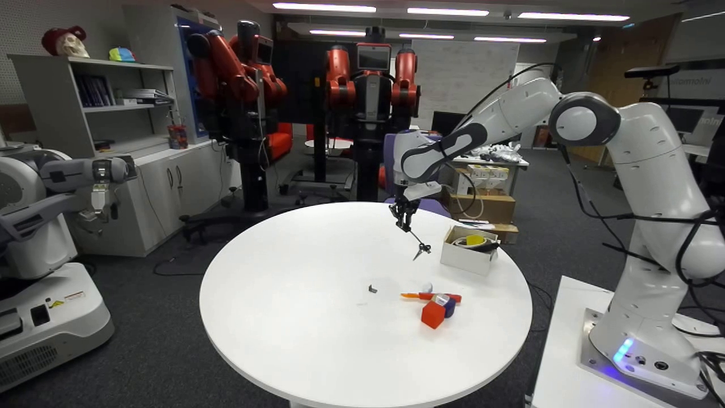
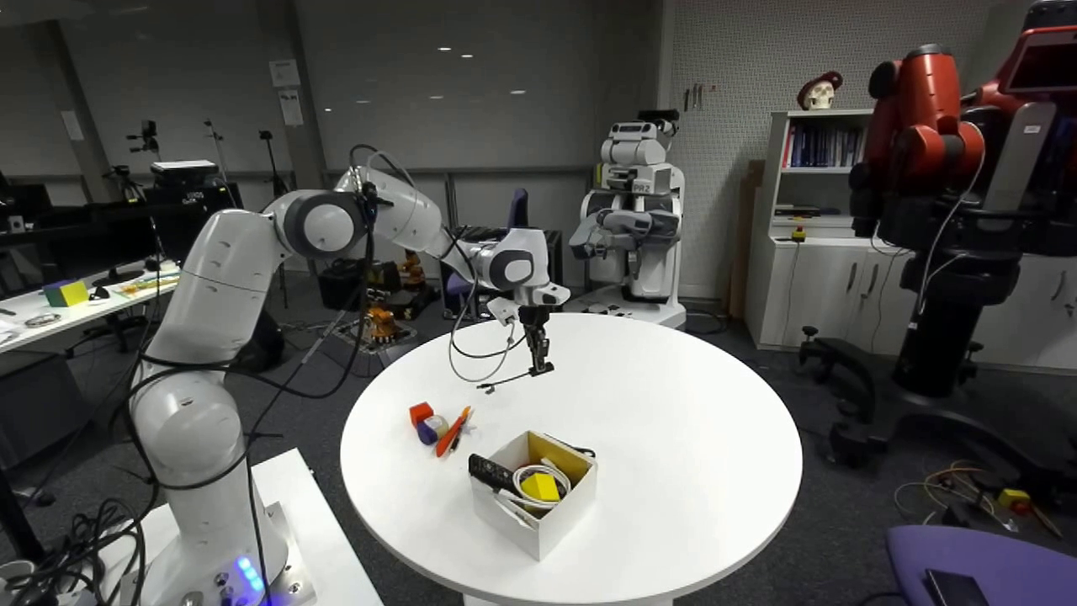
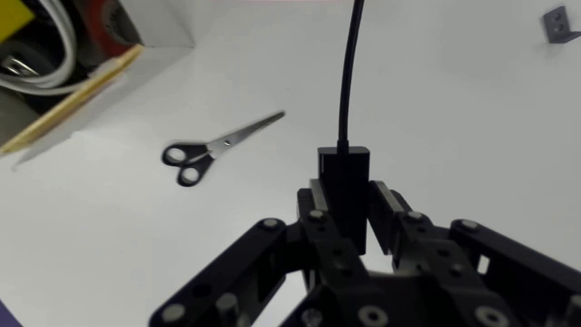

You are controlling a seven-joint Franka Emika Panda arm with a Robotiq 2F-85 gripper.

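In the wrist view my gripper [image 3: 345, 193] is shut on a small black adapter [image 3: 343, 170], whose black cable [image 3: 347, 81] runs up out of that view. Both exterior views have the gripper [image 1: 404, 224] [image 2: 540, 368] above the white round table, pointing down. Scissors with black handles [image 3: 222, 144] lie on the table to the left of the jaws, apart from them. A white box [image 1: 465, 259] [image 2: 572, 513] stands by the scissors, holding a coiled white cable [image 3: 68, 41], a yellow block [image 2: 539, 486] and a black remote [image 2: 491, 472]. A grey metal bracket [image 3: 556, 25] lies at the upper right.
On the table [image 1: 283, 340] rest a red cube [image 1: 433, 315], a blue-and-white object [image 2: 432, 429] and an orange-red marker [image 2: 453, 433], close together. The box is open at the top. A purple chair [image 2: 976, 560] stands beyond the table edge.
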